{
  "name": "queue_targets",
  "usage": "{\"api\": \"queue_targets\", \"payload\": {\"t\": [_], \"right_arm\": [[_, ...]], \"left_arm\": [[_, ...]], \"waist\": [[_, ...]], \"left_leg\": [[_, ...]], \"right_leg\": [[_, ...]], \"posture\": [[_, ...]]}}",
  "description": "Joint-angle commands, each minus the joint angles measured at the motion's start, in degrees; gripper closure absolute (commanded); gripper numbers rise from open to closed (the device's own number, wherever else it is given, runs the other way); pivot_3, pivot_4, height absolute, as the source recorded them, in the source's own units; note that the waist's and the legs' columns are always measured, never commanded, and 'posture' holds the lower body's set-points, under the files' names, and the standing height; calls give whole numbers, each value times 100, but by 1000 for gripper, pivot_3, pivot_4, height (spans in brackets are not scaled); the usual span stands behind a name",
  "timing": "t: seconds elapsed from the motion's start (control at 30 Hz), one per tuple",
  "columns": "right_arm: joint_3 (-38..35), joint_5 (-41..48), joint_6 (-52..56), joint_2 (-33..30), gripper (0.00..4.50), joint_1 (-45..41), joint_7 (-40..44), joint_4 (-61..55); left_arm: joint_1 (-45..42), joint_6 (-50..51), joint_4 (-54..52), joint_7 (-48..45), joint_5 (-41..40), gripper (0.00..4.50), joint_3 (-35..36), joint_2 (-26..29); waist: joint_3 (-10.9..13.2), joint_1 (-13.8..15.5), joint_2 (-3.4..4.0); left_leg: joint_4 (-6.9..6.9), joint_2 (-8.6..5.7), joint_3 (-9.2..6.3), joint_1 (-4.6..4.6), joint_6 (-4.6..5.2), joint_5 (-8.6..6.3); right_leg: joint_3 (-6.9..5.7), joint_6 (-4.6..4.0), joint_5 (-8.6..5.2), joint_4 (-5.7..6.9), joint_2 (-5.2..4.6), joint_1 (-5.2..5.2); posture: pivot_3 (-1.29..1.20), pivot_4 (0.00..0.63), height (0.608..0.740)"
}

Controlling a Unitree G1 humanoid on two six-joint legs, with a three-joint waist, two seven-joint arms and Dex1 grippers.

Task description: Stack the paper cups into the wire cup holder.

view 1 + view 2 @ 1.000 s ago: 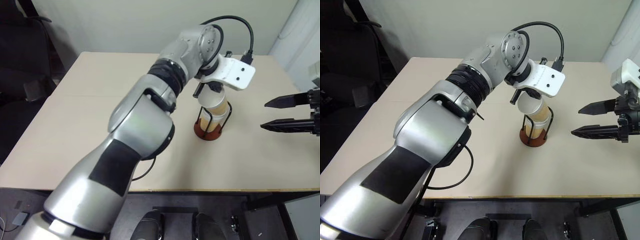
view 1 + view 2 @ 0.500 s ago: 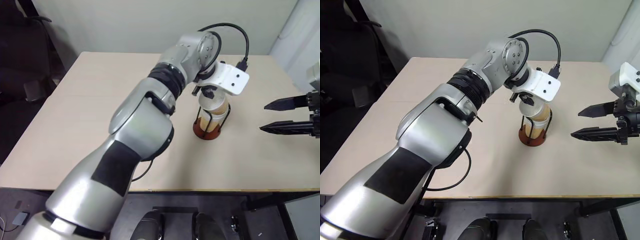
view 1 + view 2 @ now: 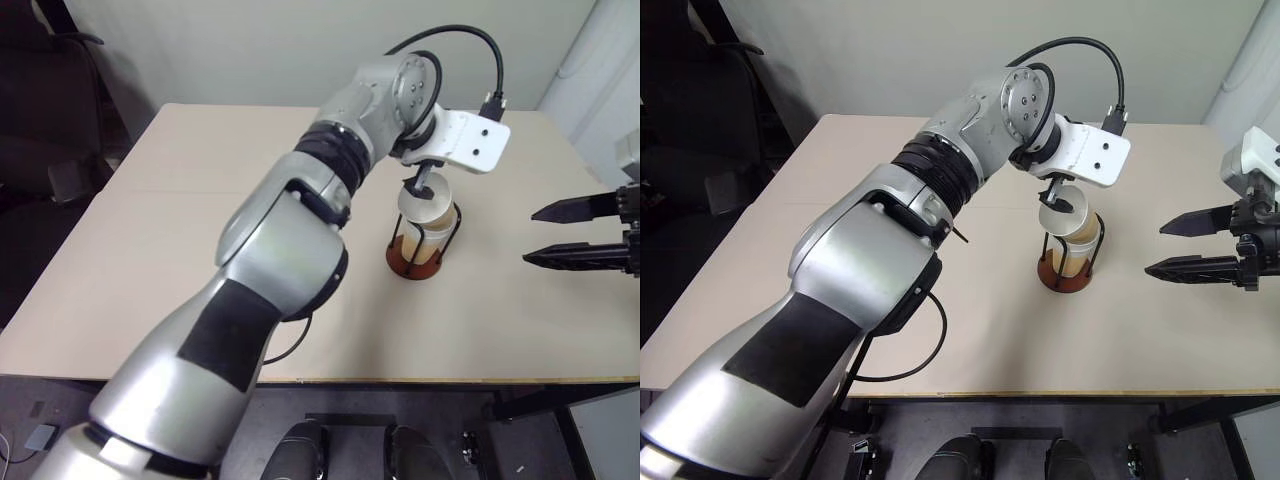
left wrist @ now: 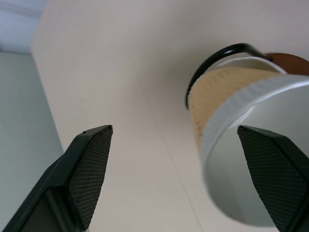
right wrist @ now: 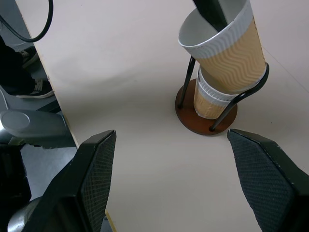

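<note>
Smooth beige table, ribbed paper cups, wire cup holder

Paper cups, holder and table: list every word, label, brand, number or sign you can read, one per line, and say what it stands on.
None can be read: the paper cups bear only a wavy ribbed pattern, and the wire cup holder and table are plain.
</note>
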Motion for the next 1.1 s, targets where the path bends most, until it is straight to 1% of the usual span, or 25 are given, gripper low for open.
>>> {"api": "queue_targets", "payload": {"t": [0.03,0.3,0.5,0.6,0.63,0.83,0.9,0.93,0.97,1.1], "right_arm": [[-116,51,-54,-78,742,-161,-24,-40],[-226,93,33,-98,742,-77,-38,-114],[-314,124,118,-131,742,-41,-63,-163],[-343,130,138,-148,742,-24,-67,-165],[-353,127,142,-153,742,-18,-66,-162],[-339,85,123,-176,742,-31,-50,-120],[-307,64,92,-192,742,-37,-33,-86],[-285,65,90,-207,742,-53,-25,-72],[-263,65,85,-220,742,-66,-18,-60],[-199,63,68,-272,742,-76,28,-34]], "left_arm": [[-83,-138,-80,538,42,57,15,-70],[-2,-332,-53,1346,372,57,-280,-204],[69,-335,-28,1461,445,57,-371,-253],[69,-339,-24,1193,381,592,-316,-247],[55,-353,-24,1073,373,897,-314,-234],[-147,-389,-31,151,337,3042,-305,-96],[-215,-362,-36,-56,330,3691,-308,-62],[-256,-326,-38,-186,297,4153,-279,-47],[-290,-286,-40,-277,274,4443,-257,-35],[-433,-112,-34,-602,240,4493,-211,33]], "waist": [[0,2,0],[0,3,0],[0,3,0],[0,4,-1],[0,3,-1],[0,3,0],[0,3,-1],[0,3,-1],[1,4,-1],[1,4,-1]], "left_leg": [[0,0,0,0,-1,1],[-1,0,1,0,-11,4],[0,0,2,2,-14,6],[0,-1,1,2,-15,6],[0,-1,2,2,-15,7],[-1,0,1,2,-14,6],[-1,0,1,2,-13,5],[0,0,1,2,-10,4],[0,0,1,1,-8,2],[0,0,1,1,-3,-5]], "right_leg": [[0,0,0,1,0,0],[-1,2,-2,1,0,0],[-1,2,-2,2,0,2],[-1,2,-2,2,1,2],[-1,2,-2,2,1,2],[0,3,-2,2,1,1],[0,2,-2,1,1,1],[0,2,-2,1,1,1],[0,2,-2,1,0,1],[0,3,-3,-2,0,2]], "posture": [[0,150,740],[0,150,740],[0,150,740],[0,150,740],[0,150,740],[0,150,740],[0,150,740],[0,150,740],[0,150,740],[0,150,740]]}}
